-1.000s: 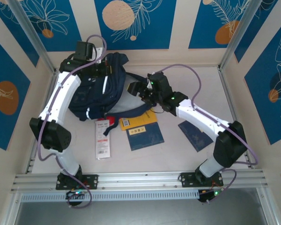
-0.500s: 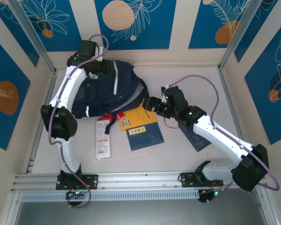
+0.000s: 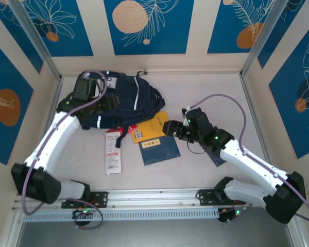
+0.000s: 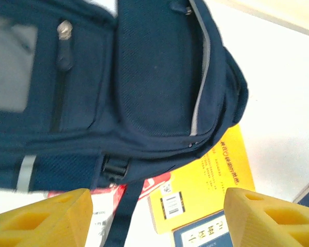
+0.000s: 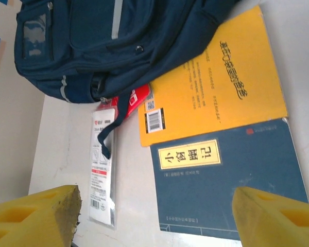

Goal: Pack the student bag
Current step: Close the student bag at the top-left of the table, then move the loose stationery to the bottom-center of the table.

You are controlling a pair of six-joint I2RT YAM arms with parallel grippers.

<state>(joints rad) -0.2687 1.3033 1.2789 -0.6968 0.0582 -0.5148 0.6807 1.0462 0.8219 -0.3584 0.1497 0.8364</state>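
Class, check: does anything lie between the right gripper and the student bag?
Yes. A yellow book and a blue book lie flat between the right gripper and the student bag; the bag overlaps the yellow one.

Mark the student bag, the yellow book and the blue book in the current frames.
student bag point(image 3: 144, 103): top external view, on its navy front panel.
yellow book point(image 5: 216, 72): right wrist view, middle of the cover.
blue book point(image 5: 247, 190): right wrist view, plain cover beside the title label.
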